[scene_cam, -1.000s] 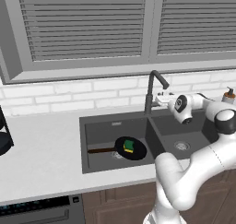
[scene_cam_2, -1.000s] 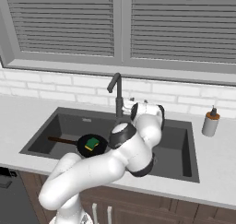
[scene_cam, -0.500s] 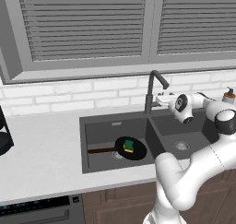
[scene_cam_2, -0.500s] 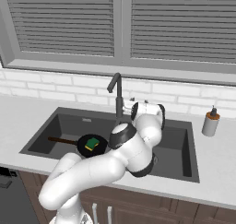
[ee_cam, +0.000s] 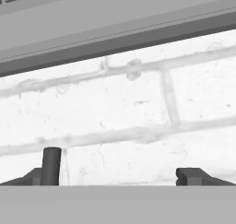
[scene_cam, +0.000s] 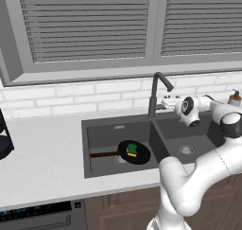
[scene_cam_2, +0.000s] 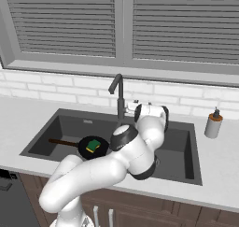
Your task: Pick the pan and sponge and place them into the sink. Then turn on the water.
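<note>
The large dark grey double-basin sink (scene_cam: 142, 127) is seen below the pincer (scene_cam: 166, 101), w/ its dark gooseneck faucet (scene_cam: 154, 94) just beside the pincer, nearly touching; whether contact is made can't be told. The round shallow black frying pan (scene_cam: 134, 153) w/ long reddish-brown handle is lying in the basin down and away from the pincer, past the faucet, and the small yellow-green sponge (scene_cam: 132, 149) is resting on it. The pincer is held fully spread, nothing gripped, aimed at the white brick wall (ee_cam: 138, 108); a dark post is seen by one fingertip (ee_cam: 191, 176) in the hand view.

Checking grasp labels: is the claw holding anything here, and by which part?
Nothing is held. The claw is open beside the faucet, and the pan with the sponge lies in the sink.
</note>
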